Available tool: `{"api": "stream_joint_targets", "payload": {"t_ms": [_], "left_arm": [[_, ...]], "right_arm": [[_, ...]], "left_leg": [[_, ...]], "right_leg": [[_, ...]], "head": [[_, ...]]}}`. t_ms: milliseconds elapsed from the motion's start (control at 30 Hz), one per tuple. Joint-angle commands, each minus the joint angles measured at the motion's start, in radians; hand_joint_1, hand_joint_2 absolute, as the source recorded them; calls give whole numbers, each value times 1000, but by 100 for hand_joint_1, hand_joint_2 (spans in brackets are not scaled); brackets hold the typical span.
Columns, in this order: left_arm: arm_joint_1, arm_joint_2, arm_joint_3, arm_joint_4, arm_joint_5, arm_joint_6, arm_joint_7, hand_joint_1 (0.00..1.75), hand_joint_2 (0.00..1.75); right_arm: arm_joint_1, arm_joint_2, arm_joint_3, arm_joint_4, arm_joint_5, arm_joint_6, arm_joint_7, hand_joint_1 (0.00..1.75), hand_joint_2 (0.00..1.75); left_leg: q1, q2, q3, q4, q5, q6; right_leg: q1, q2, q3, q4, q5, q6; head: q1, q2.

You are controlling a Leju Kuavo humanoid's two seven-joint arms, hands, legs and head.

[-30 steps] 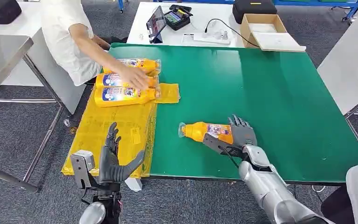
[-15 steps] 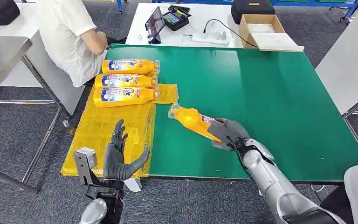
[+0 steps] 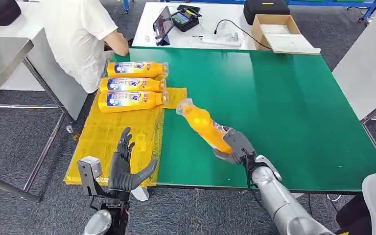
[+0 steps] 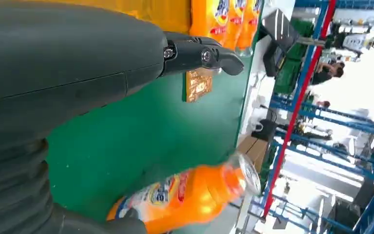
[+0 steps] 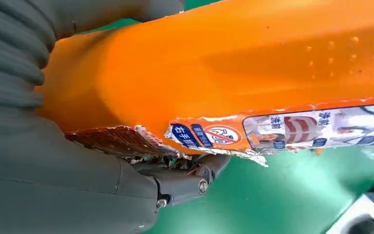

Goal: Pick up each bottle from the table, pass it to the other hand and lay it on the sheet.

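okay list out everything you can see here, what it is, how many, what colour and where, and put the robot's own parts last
Orange plastic bottles lying on the sheet: three, orange with blue-white labels, side by side at the far end of the sheet.
Orange plastic bottle in the hand: one, orange, tilted above the mat, cap toward the sheet.
Yellow plastic sheet: one, yellow, along the table's left side.
Green table mat: one, green, covers the table.
Open cardboard box: one, brown, on the white table behind.
Tablet: one, dark, same white table.
Person in a white shirt: one, at the far left corner.
Left hand: grey-black, fingers spread, over the sheet's near edge.
Right hand: grey, grips the bottle's base.
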Motion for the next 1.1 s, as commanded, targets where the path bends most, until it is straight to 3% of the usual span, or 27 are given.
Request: {"api": "stream_joint_targets", "payload": {"t_ms": [33,167,333,433,633,767,1100], "left_arm": [[-14,36,-88,128,104,-75,19,0,175],[-37,78,-182,113,-39,-94,-19,0,175],[-37,45,-133,106,20,-152,-6,0,175],[-46,48,-144,111,41,-207,-28,0,175],[-46,41,-146,107,37,-223,-42,0,175],[-43,44,-161,54,26,-263,-113,0,175],[-29,34,-131,-40,96,-238,-147,0,175]], "right_arm": [[153,34,120,-384,-64,9,-15,175,175],[117,39,227,-406,-28,-8,-45,175,175],[124,44,301,-458,-21,2,-114,175,175],[101,24,352,-436,-49,90,-139,175,175],[81,19,365,-379,-58,104,-145,175,175],[54,18,383,-302,-81,149,-152,175,175],[69,26,401,-201,-44,76,-166,175,175]], "left_leg": [[0,1,-1,-2,1,1],[-1,3,-10,-1,1,1],[0,0,-14,-1,2,1],[0,0,-13,-1,2,2],[-1,-2,-16,-1,3,1],[0,-1,-16,-1,3,2],[0,-1,-13,-2,2,3]], "right_leg": [[0,-1,-2,-1,0,-3],[0,0,-11,1,0,-3],[0,-1,-13,1,0,-1],[0,-2,-12,0,0,-2],[0,-3,-14,1,0,-1],[0,-3,-14,0,0,-1],[0,-4,-11,0,-1,-2]], "head": [[0,0],[-1,0],[0,0],[-1,0],[0,0],[0,0],[0,0]]}}
